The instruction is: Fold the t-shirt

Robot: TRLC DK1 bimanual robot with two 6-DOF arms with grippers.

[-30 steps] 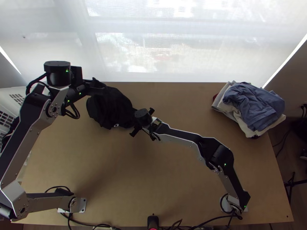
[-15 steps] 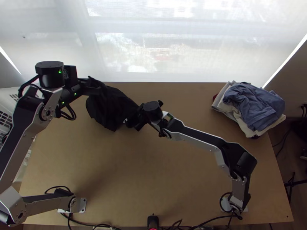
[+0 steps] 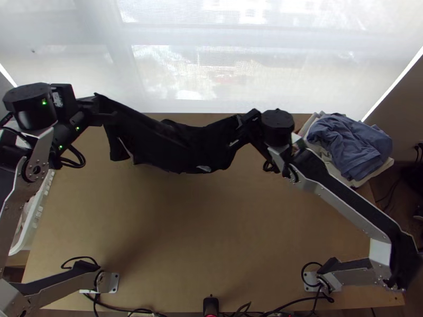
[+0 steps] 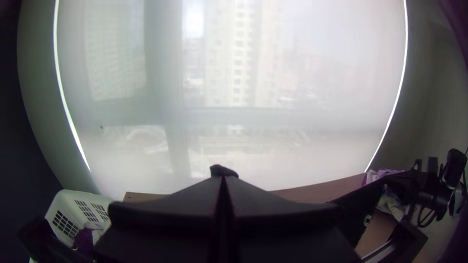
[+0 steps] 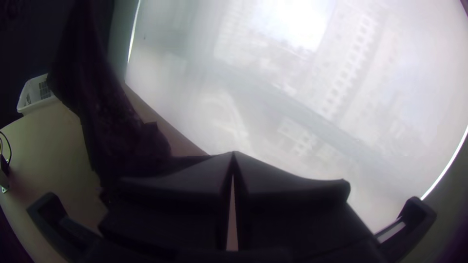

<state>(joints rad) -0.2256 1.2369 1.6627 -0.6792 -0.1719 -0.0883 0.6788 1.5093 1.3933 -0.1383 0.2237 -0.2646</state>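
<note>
Left claw point(image 4: 223, 181) and right claw point(image 5: 233, 161) are each clamped closed on an end of the black shirt point(image 3: 174, 148), which sags between them over the bench's point(image 3: 211, 227) far side — so ease them apart evenly, only until the droop goes — then lower it flat.

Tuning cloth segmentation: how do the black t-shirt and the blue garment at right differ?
The black t-shirt is stretched sideways and sagging; the blue garment is bunched. Both arms' jaws hold the black t-shirt, while the blue garment rests on a pale cloth pile. Both are wrinkled fabric.
</note>
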